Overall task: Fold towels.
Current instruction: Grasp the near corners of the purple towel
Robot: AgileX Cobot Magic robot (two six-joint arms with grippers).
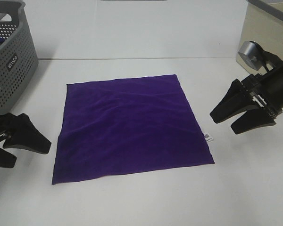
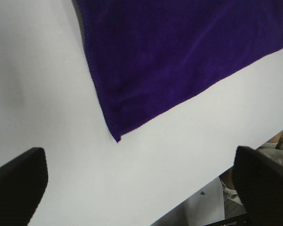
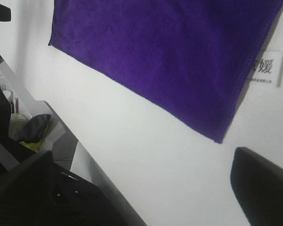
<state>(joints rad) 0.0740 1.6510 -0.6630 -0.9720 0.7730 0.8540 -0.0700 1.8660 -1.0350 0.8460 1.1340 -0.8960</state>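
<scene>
One deep purple, soft square towel (image 1: 132, 127) lies flat on the white worktop (image 1: 132, 202), one white tag (image 1: 208, 137) on its edge. Your left gripper (image 1: 32, 153) and right gripper (image 1: 222, 123) flank it, both gaping wide, empty. One grey perforated basket (image 1: 9, 61) stands far-left.

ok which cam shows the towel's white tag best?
Right wrist: the tag is large there, print visible, sticking out from the towel edge. Exterior high shows it only as a tiny white speck on the towel's right edge. Left wrist doesn't show it.
</scene>
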